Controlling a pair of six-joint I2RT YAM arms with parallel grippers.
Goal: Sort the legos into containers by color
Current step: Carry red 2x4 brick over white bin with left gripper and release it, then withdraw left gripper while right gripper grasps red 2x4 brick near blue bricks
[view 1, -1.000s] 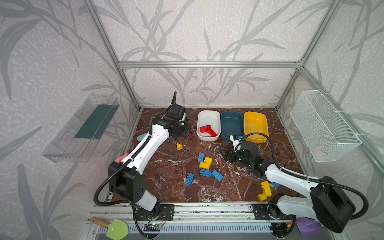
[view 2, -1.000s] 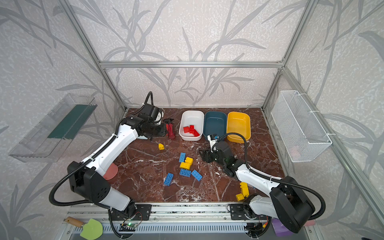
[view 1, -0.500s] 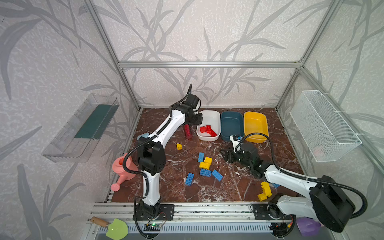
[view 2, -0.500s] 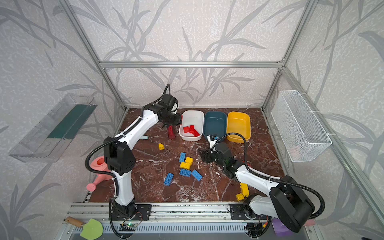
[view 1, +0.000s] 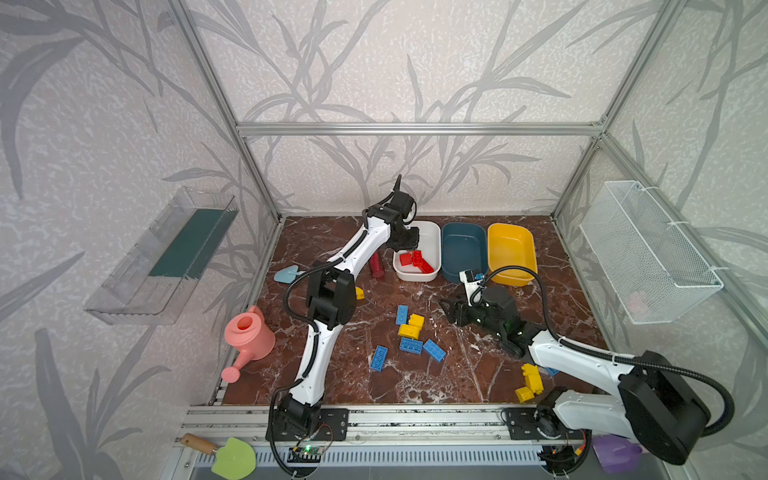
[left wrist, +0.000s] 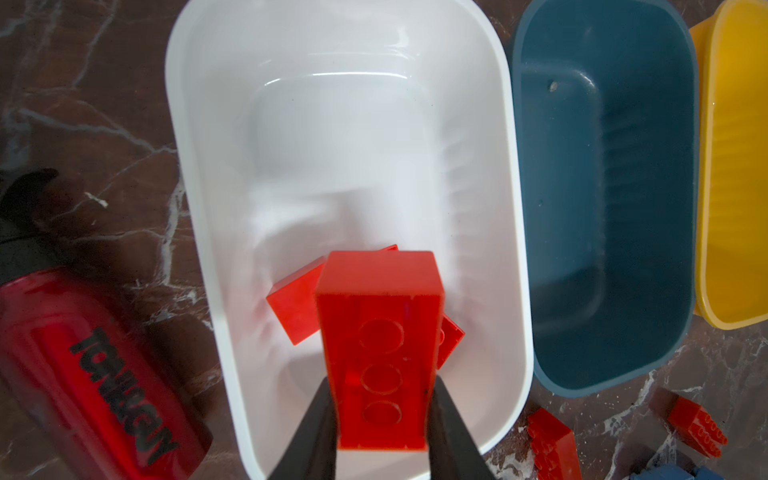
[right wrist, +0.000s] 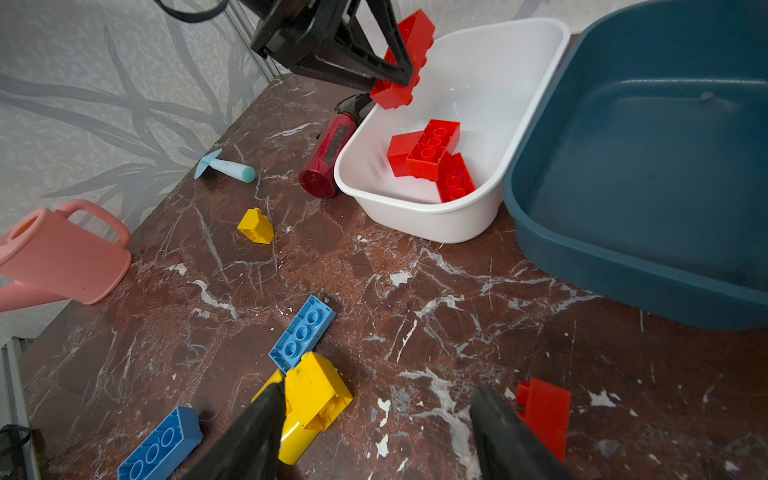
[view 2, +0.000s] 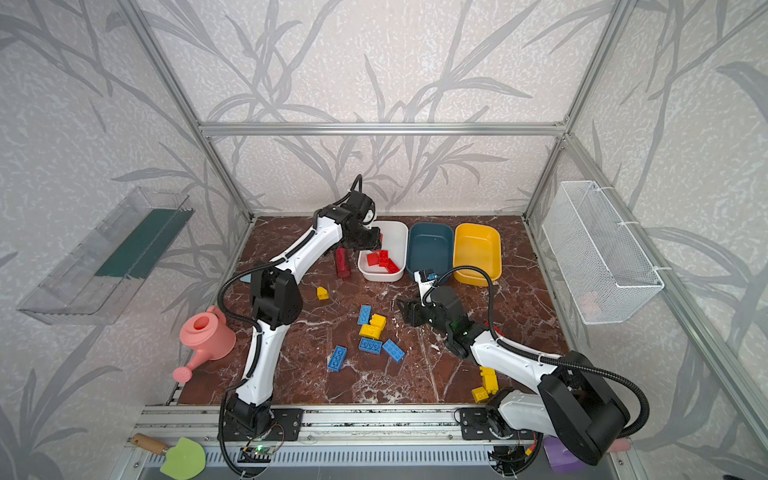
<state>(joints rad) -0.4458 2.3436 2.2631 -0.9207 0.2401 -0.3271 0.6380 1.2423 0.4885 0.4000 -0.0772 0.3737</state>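
Note:
My left gripper (left wrist: 380, 399) is shut on a red lego (left wrist: 380, 332) and hangs over the near end of the white container (view 1: 430, 237), where a few red legos (right wrist: 432, 153) lie. The dark teal container (view 1: 463, 249) and the yellow container (view 1: 511, 253) stand beside it, both bare inside. My right gripper (right wrist: 374, 395) is open well above the table, with a yellow lego (right wrist: 316, 395) by one finger and a red lego (right wrist: 544, 411) by the other. Blue and yellow legos (view 1: 409, 328) lie loose mid-table.
A dark-red spray bottle (view 1: 376, 264) lies against the white container's left side. A pink watering can (view 1: 249, 336) and a light-blue spade (view 1: 286, 274) sit at the left. More yellow legos (view 1: 532, 380) lie by the right arm. A wire basket (view 1: 648, 249) hangs on the right wall.
My left arm has swung right from beside the spray bottle to over the white container, still shut. The right arm has hardly moved.

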